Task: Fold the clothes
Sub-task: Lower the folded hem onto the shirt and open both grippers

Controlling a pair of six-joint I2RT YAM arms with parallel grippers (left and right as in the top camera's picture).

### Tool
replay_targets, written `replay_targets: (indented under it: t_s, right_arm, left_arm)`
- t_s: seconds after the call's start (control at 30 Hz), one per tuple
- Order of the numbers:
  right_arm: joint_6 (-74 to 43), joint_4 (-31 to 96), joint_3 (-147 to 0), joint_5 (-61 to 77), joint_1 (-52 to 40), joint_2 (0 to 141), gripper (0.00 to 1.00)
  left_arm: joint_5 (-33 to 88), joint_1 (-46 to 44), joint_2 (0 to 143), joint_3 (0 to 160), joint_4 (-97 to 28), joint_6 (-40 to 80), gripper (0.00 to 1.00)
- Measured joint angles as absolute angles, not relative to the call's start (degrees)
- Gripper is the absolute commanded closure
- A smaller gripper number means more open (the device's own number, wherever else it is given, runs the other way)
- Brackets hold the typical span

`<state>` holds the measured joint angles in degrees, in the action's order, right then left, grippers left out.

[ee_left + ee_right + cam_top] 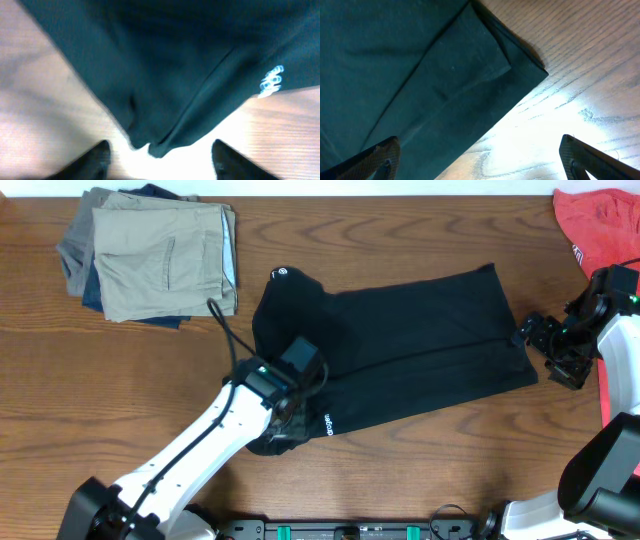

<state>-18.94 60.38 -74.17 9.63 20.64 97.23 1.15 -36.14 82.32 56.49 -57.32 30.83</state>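
Observation:
The black garment (400, 345) lies spread across the middle of the table, with a small white round logo (279, 274) at its far left corner and white print (329, 424) near its front edge. My left gripper (290, 402) hovers over the garment's front left end; in the left wrist view its fingers (159, 159) are open and empty, with the garment's tip (155, 145) between them and the print (271, 81) to the right. My right gripper (535, 345) is open at the garment's right edge; the right wrist view shows its fingers (480, 155) astride the folded corner (445, 75).
A stack of folded tan, grey and blue trousers (155, 255) sits at the back left. A red-coral shirt (595, 220) lies at the back right corner. The table is brown wood (120, 370).

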Motion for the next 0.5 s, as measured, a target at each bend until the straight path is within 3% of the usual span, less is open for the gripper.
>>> replay_targets:
  t_s: [0.23, 0.5]
  right_arm:
    - [-18.55, 60.51, -74.15, 9.65, 20.64, 97.23, 0.01]
    - [-18.17, 59.46, -72.51, 9.65, 20.64, 97.23, 0.01]
  left_arm:
    - [0.84, -33.10, 83.61, 56.62, -52.07, 29.19, 0.18]
    - [5.65, -18.24, 87.42, 56.62, -49.76, 20.38, 0.18]
